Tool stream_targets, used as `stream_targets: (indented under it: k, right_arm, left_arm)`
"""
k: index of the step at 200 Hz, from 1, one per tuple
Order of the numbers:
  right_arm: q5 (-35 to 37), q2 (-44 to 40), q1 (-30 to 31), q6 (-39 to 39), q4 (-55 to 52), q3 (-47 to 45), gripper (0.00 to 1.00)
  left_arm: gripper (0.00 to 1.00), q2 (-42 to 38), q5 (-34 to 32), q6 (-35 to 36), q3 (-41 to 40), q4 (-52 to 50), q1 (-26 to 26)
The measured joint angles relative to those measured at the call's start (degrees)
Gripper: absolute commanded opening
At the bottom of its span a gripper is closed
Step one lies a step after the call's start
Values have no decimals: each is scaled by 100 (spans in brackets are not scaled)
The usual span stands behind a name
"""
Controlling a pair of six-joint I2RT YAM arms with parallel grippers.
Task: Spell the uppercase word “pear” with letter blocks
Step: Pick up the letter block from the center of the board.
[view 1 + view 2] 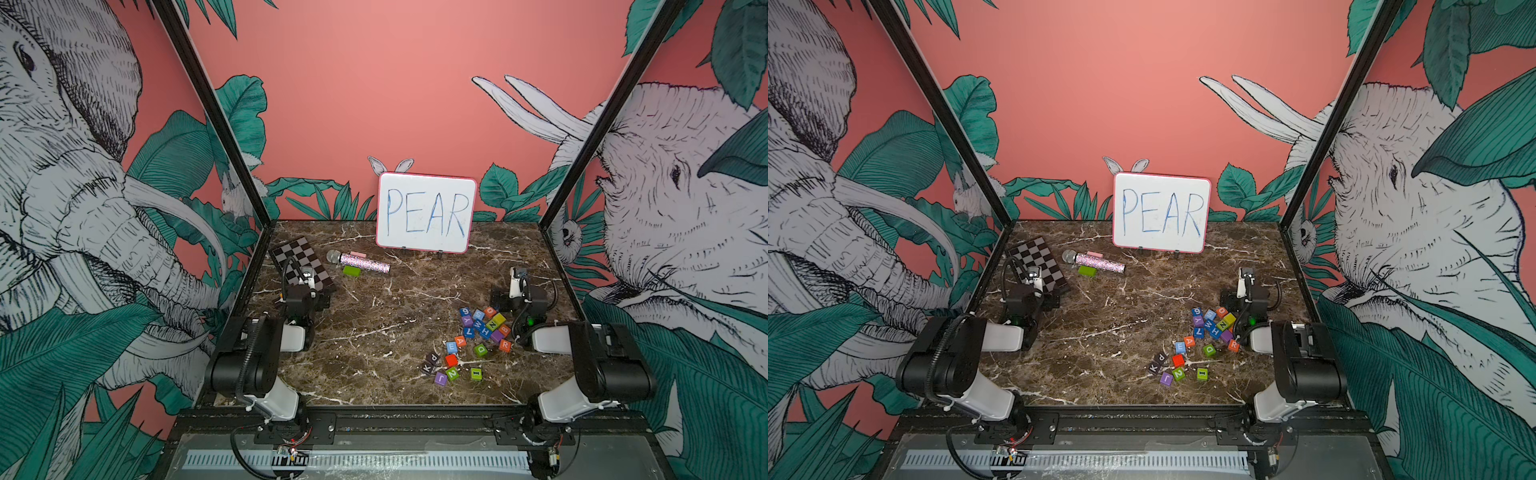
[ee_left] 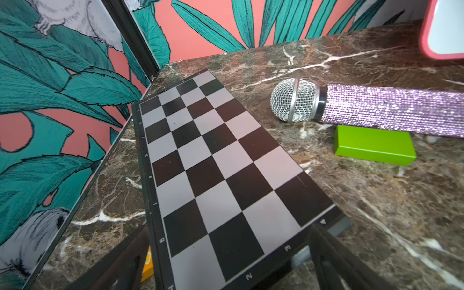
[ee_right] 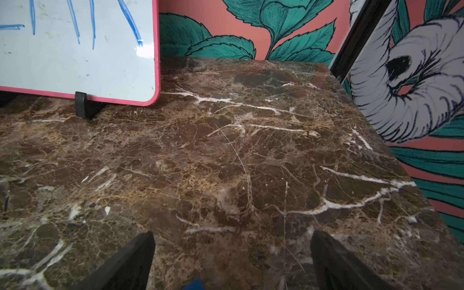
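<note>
Right hand (image 3: 232, 236) spread, colourful letter blocks (image 1: 451, 346) scattered

Chessboard (image 2: 218, 170) lying diag. on marble table (image 2: 376, 200), near end seen between wide-spread fingers of left gripper (image 2: 228, 228); glitter mic (image 2: 351, 108) beyond, green block (image 2: 374, 144) just beside it; whiteboard (image 2: 442, 30) corner at back.

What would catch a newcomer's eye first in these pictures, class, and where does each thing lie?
First, the white board with PEAR handwritten in blue, standing at the back middle of the marble table. Next, the bright letter blocks, scattered towards the table's front right. Then the glittery purple microphone, lying at the back left beside a chessboard.
</note>
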Motion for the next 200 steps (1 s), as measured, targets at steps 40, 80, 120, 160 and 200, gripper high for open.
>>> stream_targets:
  k: [40, 80, 120, 160, 200]
  right_arm:
    - [916, -1471, 850, 201, -2334, 894, 99]
    - [1248, -1878, 2326, 612, -4345, 1919, 99]
    - [1150, -1690, 3781, 918, -6603, 2570, 99]
    - [1019, -1180, 4837, 1054, -7952, 3021, 94]
    - [439, -896, 5125, 1117, -8459, 3108, 73]
  left_arm:
    - [99, -660, -1115, 22, 564, -1368, -789]
    - [99, -1445, -1902, 28, 1399, -2957, -2072]
    - [92, -2092, -1331, -732, 1628, -4245, -2918]
    - [94, -2004, -149, -1469, 1633, -4994, -3539]
    - [94, -2000, 555, -1939, 1506, -5250, -3724]
